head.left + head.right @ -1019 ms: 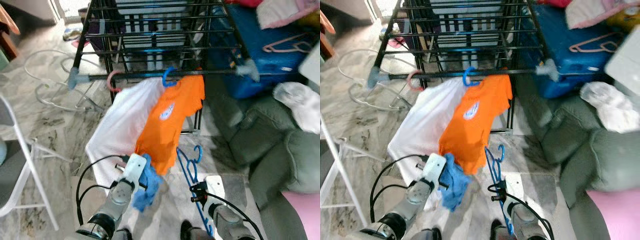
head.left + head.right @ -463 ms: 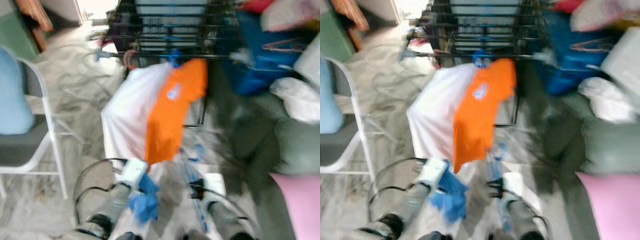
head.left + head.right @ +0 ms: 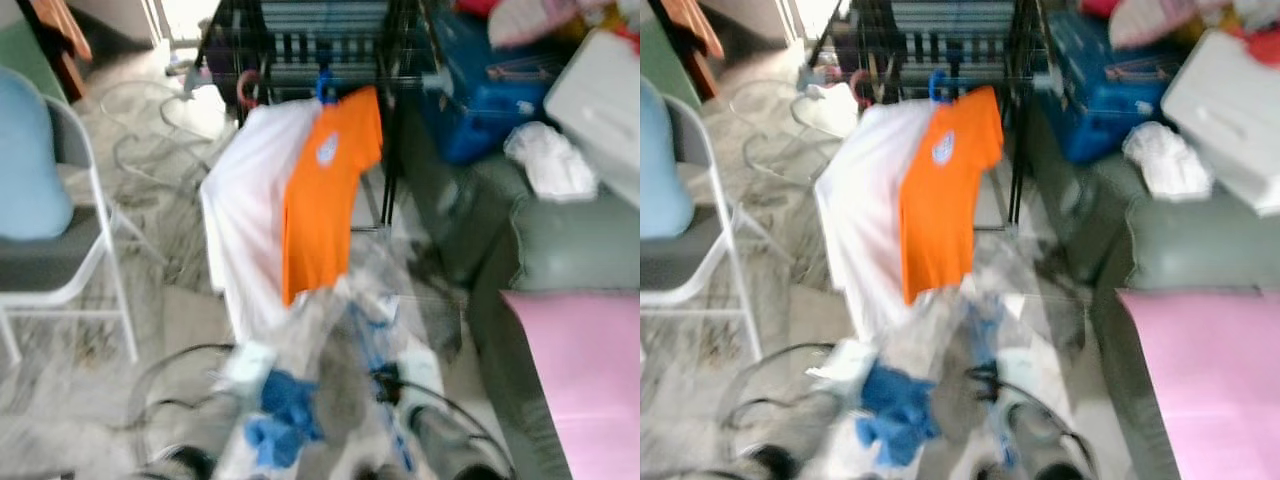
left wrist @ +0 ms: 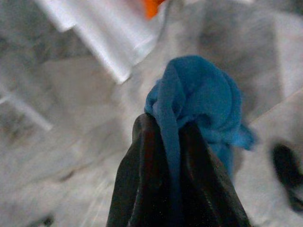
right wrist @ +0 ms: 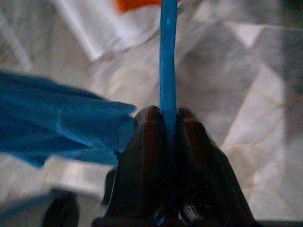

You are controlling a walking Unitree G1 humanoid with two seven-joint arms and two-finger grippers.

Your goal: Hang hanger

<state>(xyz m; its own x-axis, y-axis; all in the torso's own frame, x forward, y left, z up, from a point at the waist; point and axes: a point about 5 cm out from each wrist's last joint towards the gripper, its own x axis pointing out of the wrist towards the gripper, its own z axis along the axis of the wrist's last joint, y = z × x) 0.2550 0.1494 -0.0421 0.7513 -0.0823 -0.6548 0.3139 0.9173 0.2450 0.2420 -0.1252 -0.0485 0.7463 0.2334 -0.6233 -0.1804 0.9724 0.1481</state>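
Pinching a thin, smooth blue plastic hanger (image 5: pixel 168 56) between its fingers, the right gripper (image 5: pixel 164 116) holds it rising straight ahead; the left gripper (image 4: pixel 165 124) beside it clamps bunched, soft blue cloth (image 4: pixel 199 97).

Home, room used for laundry. Marble-pattern floor (image 3: pixel 170 320). Black drying rack (image 3: pixel 310 40) with white shirt (image 3: pixel 250 220) and orange shirt (image 3: pixel 325 200) hung on hangers. Grey sofa (image 3: pixel 560 250) beside it, flat pink sheet (image 3: pixel 590 380) on seat, white cloth (image 3: pixel 545 165) heaped on arm. Blue suitcase (image 3: pixel 480 95) behind sofa. Folding chair (image 3: pixel 60 250) with grey back and light blue cushion. Loose cables (image 3: pixel 130 130) on floor. Views blurred.
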